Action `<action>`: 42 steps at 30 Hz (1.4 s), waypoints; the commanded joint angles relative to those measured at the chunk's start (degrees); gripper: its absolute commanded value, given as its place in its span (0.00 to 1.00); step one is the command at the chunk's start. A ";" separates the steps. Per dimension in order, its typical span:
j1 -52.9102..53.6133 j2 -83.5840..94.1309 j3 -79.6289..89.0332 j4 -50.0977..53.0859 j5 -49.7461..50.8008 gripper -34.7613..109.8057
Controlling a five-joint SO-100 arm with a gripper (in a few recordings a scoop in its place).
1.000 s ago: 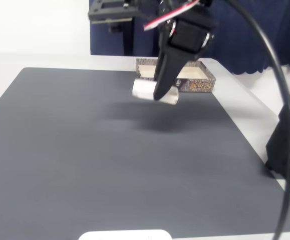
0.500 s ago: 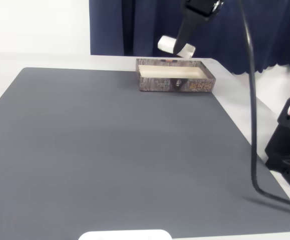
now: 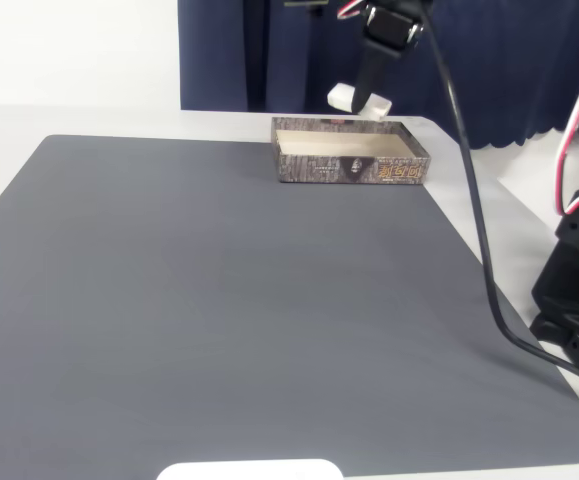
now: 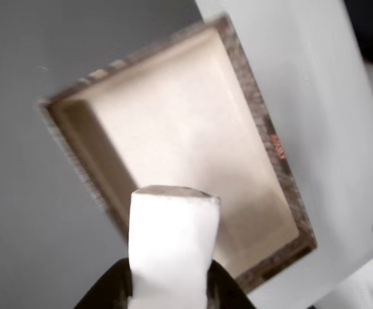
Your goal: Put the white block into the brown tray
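The brown tray (image 3: 350, 151) stands at the far edge of the grey mat, bark-patterned outside and pale cream inside (image 4: 192, 148). Just above its far side hangs the white block (image 3: 359, 99), with my gripper (image 3: 366, 102) shut on it. In the wrist view the white block (image 4: 171, 241) stands upright between my two dark fingers (image 4: 112, 290), over the near part of the tray's cream floor. Nothing lies inside the tray.
A large grey mat (image 3: 229, 300) covers the table, with white tabletop (image 3: 489, 190) beyond its right edge. A dark blue curtain (image 3: 529, 60) hangs behind. A black arm base (image 3: 574, 290) and cable (image 3: 484, 250) stand at the right. A smooth white rounded object (image 3: 251, 470) pokes in at the bottom edge.
My gripper has carried the white block from high over the mat in front of the tray to above it, then lowered it slightly toward the tray.
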 commanded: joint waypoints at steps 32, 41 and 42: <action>3.08 -15.38 -17.49 4.04 -31.20 0.24; 2.46 -17.58 -19.69 2.81 -34.54 0.24; 2.46 -18.02 -20.21 2.64 -34.45 0.24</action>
